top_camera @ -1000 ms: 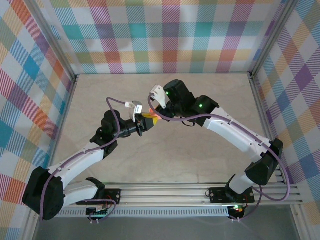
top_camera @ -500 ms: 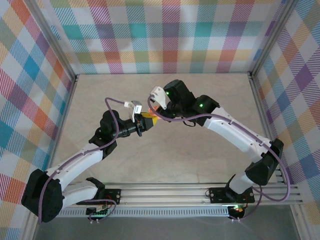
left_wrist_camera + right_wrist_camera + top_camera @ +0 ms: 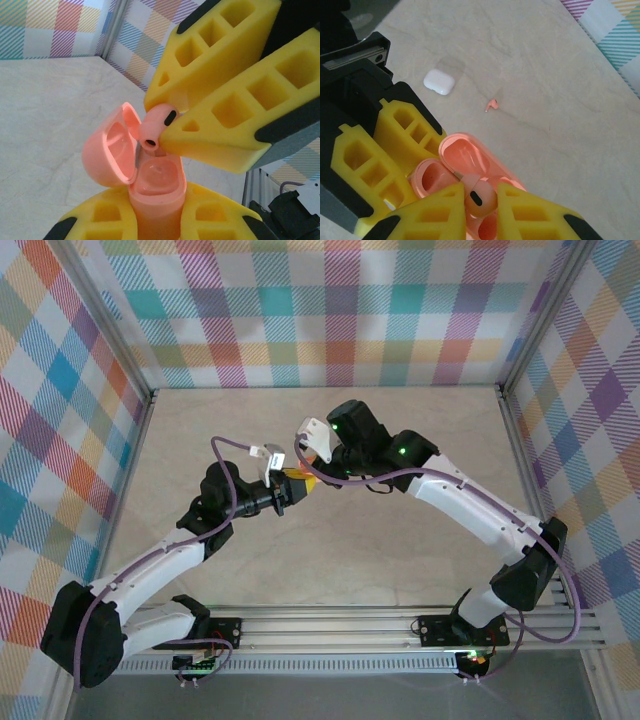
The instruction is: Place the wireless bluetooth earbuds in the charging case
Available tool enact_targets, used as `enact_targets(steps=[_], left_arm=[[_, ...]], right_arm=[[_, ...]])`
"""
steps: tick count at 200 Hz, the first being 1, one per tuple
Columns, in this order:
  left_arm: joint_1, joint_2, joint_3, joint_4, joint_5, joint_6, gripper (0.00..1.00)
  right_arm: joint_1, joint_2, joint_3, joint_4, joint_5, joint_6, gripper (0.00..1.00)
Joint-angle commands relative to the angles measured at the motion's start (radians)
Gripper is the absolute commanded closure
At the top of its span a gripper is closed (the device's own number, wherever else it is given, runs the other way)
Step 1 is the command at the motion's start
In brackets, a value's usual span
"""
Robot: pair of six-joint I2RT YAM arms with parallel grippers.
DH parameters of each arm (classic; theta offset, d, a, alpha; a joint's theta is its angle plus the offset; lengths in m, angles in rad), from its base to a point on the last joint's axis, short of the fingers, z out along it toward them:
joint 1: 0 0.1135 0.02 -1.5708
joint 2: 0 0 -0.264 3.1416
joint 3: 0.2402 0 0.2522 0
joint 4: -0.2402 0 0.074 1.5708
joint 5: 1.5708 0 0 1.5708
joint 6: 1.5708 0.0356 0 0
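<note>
My left gripper [image 3: 157,202] is shut on the lower body of a pinkish-orange charging case [image 3: 159,182], held upright off the table with its lid [image 3: 107,147] swung open to the left. My right gripper [image 3: 480,212] is shut on a pinkish-orange earbud [image 3: 481,196]. The earbud [image 3: 156,124] hangs just above the case's open cavity, stem end pointing down at it. In the top view the two grippers [image 3: 298,480] meet above the middle of the table. A second pinkish-orange earbud [image 3: 492,105] lies loose on the table.
A shut white case [image 3: 440,81] lies on the beige table [image 3: 560,100] near the loose earbud. Checked walls and metal rails [image 3: 140,430] enclose the table on three sides.
The right gripper with its earbud has shifted very slightly at the case's mouth. The left gripper holds the case in the same place.
</note>
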Motion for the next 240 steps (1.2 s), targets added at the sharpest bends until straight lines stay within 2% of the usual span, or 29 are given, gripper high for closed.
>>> enact_targets(steps=[1, 53, 106, 240], left_arm=[[-0.005, -0.035, 0.021, 0.062, -0.011, 0.015, 1.0], [-0.005, -0.036, 0.011, 0.063, 0.002, 0.026, 1.0], [-0.01, -0.038, -0.009, 0.089, 0.042, 0.07, 1.0], [-0.022, -0.052, -0.04, 0.117, 0.103, 0.15, 1.0]], right_arm=[[0.011, -0.012, -0.012, -0.065, -0.064, -0.012, 0.81], [0.011, -0.04, -0.015, -0.053, 0.022, -0.02, 0.82], [0.011, -0.057, -0.011, -0.046, -0.009, -0.022, 0.82], [0.011, -0.084, -0.012, -0.041, 0.005, -0.069, 0.82]])
